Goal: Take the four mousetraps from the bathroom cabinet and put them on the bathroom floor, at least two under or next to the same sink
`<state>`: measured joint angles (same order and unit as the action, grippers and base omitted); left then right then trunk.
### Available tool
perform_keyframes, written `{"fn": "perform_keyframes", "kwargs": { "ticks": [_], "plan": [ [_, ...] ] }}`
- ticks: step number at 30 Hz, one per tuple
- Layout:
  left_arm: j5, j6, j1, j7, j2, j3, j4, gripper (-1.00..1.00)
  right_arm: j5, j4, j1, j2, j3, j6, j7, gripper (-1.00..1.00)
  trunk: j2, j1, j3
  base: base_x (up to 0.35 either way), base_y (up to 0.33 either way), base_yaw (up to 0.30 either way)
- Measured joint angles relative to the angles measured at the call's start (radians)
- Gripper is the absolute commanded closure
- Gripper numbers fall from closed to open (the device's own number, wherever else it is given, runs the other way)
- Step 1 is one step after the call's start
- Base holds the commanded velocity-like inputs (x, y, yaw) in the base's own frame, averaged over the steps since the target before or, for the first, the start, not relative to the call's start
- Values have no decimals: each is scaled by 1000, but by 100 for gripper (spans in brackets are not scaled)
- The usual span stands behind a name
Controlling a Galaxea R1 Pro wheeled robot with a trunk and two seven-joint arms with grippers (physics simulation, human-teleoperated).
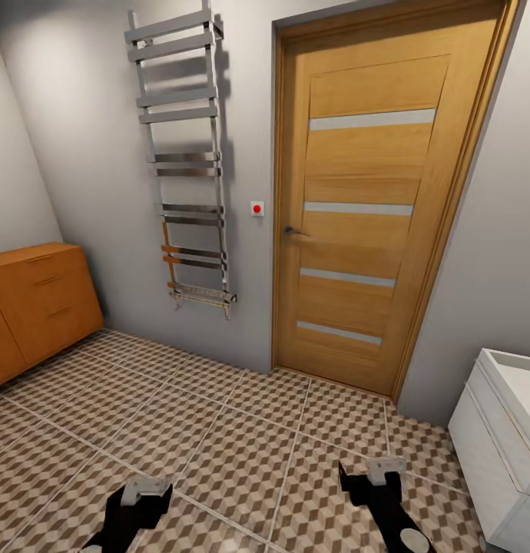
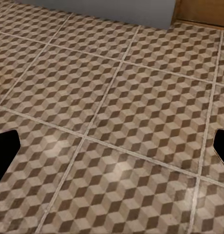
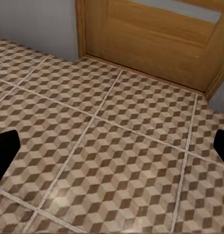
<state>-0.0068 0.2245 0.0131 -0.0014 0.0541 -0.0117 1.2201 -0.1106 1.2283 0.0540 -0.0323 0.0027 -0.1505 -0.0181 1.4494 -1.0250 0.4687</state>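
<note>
From the head view, the bathroom floor [image 1: 219,430] spreads out in large square tiles with a brown, beige and white cube pattern and pale grout lines. At the left edge stands the cabinet [image 1: 34,303], low and orange-brown, with bar handles on its drawer fronts; its fronts look shut, and what it holds cannot be seen. On the grey wall hangs a chrome towel rail [image 1: 184,157], and just right of it sits a small white switch with a red button [image 1: 256,208]. Beside that is a closed wooden door [image 1: 365,200] with four pale glass strips and a dark lever handle. At the lower right corner is the white vanity with the edge of the bathroom sink [image 1: 511,384] on top. Both arms reach in from the bottom: the left gripper [image 1: 142,495] and the right gripper [image 1: 376,476] hang above bare tiles, well apart from each other, and neither holds anything.

In the left wrist view, the cube-patterned tiles run up to a grey wall, with a corner of the door frame far off. The dark fingers [image 2: 5,151] sit at opposite edges of the picture, spread wide with bare floor between them.

In the right wrist view, the tiles meet the bottom of the wooden door and its frame. The fingers [image 3: 4,151] again stand at the two edges, wide apart and holding nothing.
</note>
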Motion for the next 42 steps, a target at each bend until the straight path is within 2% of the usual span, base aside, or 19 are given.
{"fn": "perform_keyframes", "kwargs": {
  "ticks": [6,13,29,42],
  "plan": [
    [0,20,11,0,0,0,37,-100,-1,63,28,-1,1,-11,-2,-100,0,0,0,0,0,0],
    [0,24,12,-2,4,3,67,-100,0,139,33,3,5,-4,-1,-100,0,0,0,0,0,0],
    [0,25,13,-1,3,5,81,-100,0,162,33,0,6,-5,-2,-100,0,0,0,0,0,7],
    [3,25,12,-1,-2,9,90,-100,0,161,33,-1,6,-5,-3,-100,0,0,0,0,0,242]
  ]
}}
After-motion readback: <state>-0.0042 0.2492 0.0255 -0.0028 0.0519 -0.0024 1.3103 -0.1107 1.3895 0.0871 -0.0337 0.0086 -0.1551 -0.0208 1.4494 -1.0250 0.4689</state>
